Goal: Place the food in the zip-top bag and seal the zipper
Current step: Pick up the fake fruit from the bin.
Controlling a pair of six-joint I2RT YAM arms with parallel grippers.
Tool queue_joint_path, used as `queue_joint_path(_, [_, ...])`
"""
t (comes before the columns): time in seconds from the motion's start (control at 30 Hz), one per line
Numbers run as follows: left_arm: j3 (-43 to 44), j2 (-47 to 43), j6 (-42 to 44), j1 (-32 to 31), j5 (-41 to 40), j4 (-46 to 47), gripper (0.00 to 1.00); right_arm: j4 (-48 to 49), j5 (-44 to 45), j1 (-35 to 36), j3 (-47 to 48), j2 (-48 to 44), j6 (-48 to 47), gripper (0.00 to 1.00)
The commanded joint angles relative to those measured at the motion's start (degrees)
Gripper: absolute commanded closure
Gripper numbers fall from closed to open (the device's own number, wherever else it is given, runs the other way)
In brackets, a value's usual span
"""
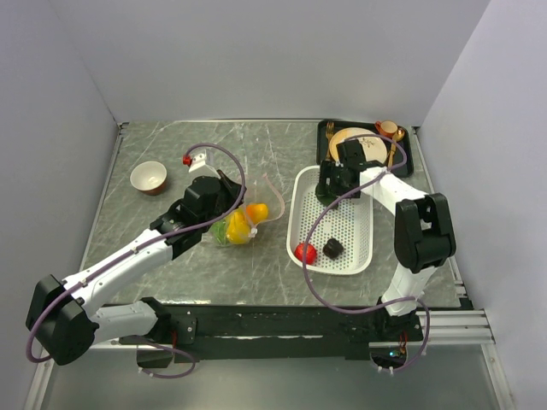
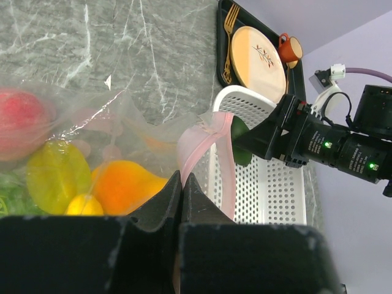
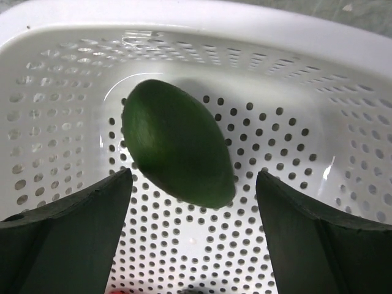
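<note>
Two arms reach over a marbled table [image 1: 154, 145]. The left gripper [image 2: 182, 179] has its fingers pressed together, pinching the mouth edge of the zip-top bag [image 2: 116, 122] just where the pale pink zipper [image 2: 211, 131] rises (the strip bows up into a loop). The bag lies on the table just left of the white perforated basket [image 1: 301, 201]. Through its clear film show an orange mango [image 2: 125, 184], a yellow lemon [image 1: 237, 228], a green leafy vegetable and a pink peach [image 2: 21, 119].

The right gripper [image 3: 193, 176] hangs over the basket's far end with its fingers spread wide and nothing held. The dark green avocado [image 3: 174, 150] lies on the basket floor, its lower end between them. A red tomato [image 1: 305, 252] and a small dark piece [image 1: 333, 248] sit at the basket's near end. Beyond the basket a black tray [image 1: 412, 158] carries a cream plate [image 1: 349, 141]; a small bowl [image 1: 149, 178] stands at the far left.
</note>
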Motion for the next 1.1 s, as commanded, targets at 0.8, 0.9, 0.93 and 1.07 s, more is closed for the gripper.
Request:
queue_joint_path(0.8, [1.0,-1.7,0.4,-0.2,-0.3,1.6,0.96,8.6,-6.7,-0.2,-1.9,2.8,3.0,0.28])
queue_joint_path(0.9, [0.7,-1.8,0.3,-0.2,-0.3,1.6,0.96,8.9,-7.0,-0.2,-2.1,2.5,3.1,0.34])
queue_joint_path(0.93, [0.7,-1.7,0.4,-0.2,-0.3,1.6,0.96,8.8,-6.9,-0.2,-2.1,2.6,3.3,0.35])
queue_joint_path(1.07, [1.1,-1.8,0.4,-0.2,-0.1,1.6,0.96,9.2,-6.3,-0.3,-2.4,3.1,3.6,0.39])
